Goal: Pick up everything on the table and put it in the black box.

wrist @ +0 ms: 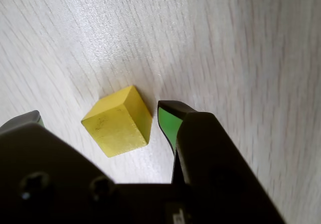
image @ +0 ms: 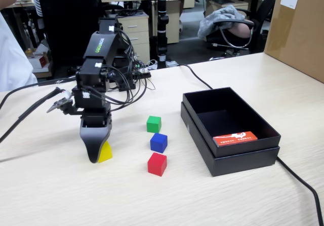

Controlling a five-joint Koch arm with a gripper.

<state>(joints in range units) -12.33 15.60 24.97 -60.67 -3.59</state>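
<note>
A yellow cube rests on the table between my gripper's two jaws, with a gap on each side. My gripper is open and lowered to the tabletop; in the fixed view the gripper hides part of the yellow cube. To its right in that view stand a green cube, a blue cube and a red cube in a short line. The black box lies further right, open at the top.
A red-orange card lies inside the box. A big brown carton stands at the back right. A black cable runs along the table past the box's right side; more cables trail behind the arm's base.
</note>
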